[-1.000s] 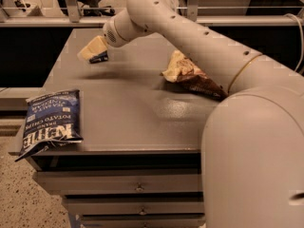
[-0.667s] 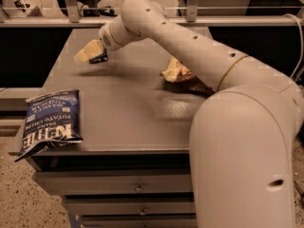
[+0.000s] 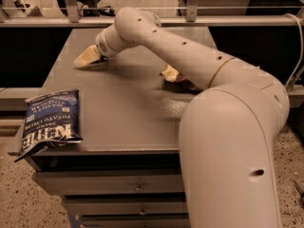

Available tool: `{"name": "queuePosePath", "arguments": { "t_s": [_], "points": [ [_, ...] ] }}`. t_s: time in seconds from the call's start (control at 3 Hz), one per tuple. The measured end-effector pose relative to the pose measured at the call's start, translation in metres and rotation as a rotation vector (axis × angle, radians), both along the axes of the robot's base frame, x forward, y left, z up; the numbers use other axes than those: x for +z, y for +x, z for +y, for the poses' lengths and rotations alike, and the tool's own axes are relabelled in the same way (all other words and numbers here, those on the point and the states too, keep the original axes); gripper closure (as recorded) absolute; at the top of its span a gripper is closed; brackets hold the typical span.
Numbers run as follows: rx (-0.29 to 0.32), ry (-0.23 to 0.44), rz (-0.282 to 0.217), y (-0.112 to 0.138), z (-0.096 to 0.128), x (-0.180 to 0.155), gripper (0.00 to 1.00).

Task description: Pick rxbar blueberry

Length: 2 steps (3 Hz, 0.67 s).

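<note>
My gripper [image 3: 87,56] is at the far left of the grey table [image 3: 128,108], low over its surface, with its pale tip pointing left. No small navy-blue rxbar blueberry shows plainly. There is only a small dark patch [image 3: 102,59] tucked under the gripper's wrist, and I cannot tell what it is. My arm [image 3: 180,49] reaches across the table from the lower right.
A large dark blue Kettle chip bag [image 3: 50,120] lies at the table's front left corner and overhangs the edge. A brown and cream chip bag [image 3: 172,74] lies mid-table, partly behind my arm. A rail [image 3: 57,22] runs behind the table. Drawers [image 3: 137,188] are below the front edge.
The gripper has shifted slightly left and lower toward the table's surface. The arm's elbow has swung to the left. The chip bags have not moved.
</note>
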State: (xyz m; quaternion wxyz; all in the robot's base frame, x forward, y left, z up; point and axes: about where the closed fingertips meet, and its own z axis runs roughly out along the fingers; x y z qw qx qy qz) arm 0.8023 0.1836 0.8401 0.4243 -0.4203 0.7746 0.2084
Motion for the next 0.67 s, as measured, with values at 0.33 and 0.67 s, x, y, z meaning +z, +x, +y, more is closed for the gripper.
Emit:
{"name": "queuePosePath", "arguments": {
  "t_s": [0.33, 0.67],
  "points": [
    [-0.012, -0.001, -0.013, 0.0049, -0.0001, -0.0044, 0.41],
    [-0.019, 0.004, -0.022, 0.0079, -0.0013, -0.004, 0.64]
  ]
}}
